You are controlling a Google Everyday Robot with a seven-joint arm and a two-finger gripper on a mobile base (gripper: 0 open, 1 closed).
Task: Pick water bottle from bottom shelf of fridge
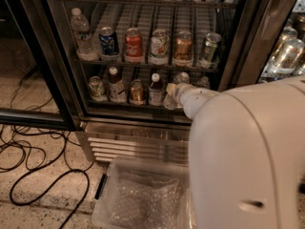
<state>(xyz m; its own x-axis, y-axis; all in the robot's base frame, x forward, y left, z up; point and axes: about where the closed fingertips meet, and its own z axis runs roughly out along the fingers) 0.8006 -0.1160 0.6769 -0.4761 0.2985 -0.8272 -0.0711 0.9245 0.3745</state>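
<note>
The fridge (240,37) stands open, its wire racks full of drinks. On the bottom shelf (124,104) stand a can, a white-capped bottle with dark contents, another can and another such bottle. To their right is the small clear water bottle (181,78), partly hidden by my arm. My gripper (171,95) is at the end of the white arm. It reaches into the bottom shelf right at the water bottle's upper part. The arm hides how the gripper meets the bottle.
The middle rack holds a larger clear bottle (82,32) and several cans (159,44). A clear plastic bin (143,194) sits on the floor below the steel base grille (124,144). Black cables (28,151) lie on the floor at left. My white arm casing (248,161) fills the lower right.
</note>
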